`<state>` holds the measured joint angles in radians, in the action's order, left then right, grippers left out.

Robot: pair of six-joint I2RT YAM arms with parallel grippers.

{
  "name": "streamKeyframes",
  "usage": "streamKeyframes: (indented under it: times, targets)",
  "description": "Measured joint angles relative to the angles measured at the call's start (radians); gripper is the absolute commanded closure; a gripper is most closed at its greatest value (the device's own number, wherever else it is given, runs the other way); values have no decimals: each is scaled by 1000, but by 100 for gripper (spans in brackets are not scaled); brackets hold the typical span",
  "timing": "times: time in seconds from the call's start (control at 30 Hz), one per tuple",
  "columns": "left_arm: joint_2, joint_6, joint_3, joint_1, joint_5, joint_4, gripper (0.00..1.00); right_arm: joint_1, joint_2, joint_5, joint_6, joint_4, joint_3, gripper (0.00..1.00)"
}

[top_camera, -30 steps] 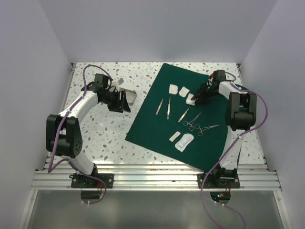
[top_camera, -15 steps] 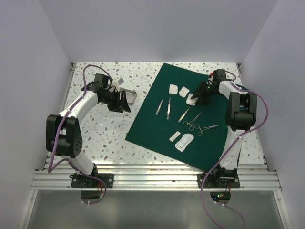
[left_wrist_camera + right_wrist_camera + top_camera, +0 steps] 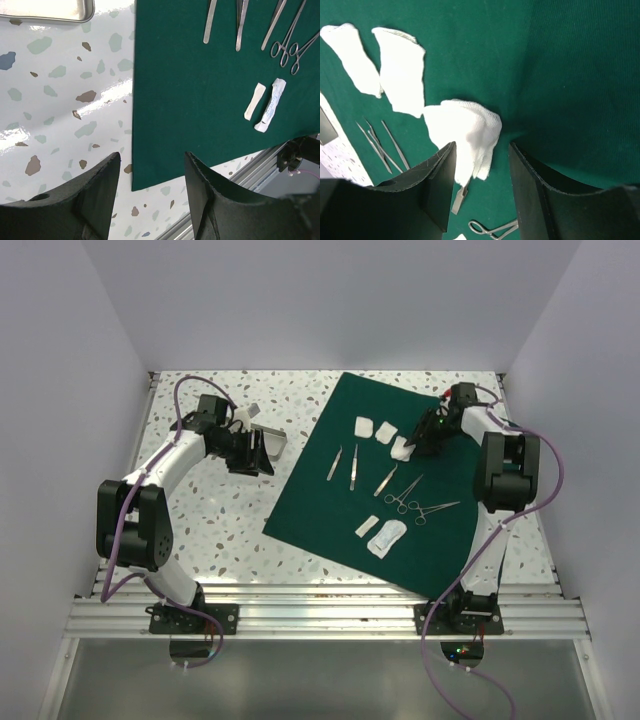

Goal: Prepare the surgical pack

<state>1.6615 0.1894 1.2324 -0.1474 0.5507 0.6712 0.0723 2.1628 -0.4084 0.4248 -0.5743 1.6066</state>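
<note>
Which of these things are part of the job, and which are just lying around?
Part of the job: green drape; gauze, tweezers, clamps and packets laid on it.
Lying about, seemingly: metal tray on the table, left of the drape.

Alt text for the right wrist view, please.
The right gripper, jaws apart, is poised over a crumpled white gauze pad on the green drape. Two more gauze pads lie upper left, tweezers lower left.
</note>
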Motion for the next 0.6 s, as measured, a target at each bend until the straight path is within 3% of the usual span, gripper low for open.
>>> streamKeyframes:
  times: [0.6]
  targets:
    - [1, 0, 0, 0, 0, 0, 43, -8, 53, -49, 21, 12, 48, 60]
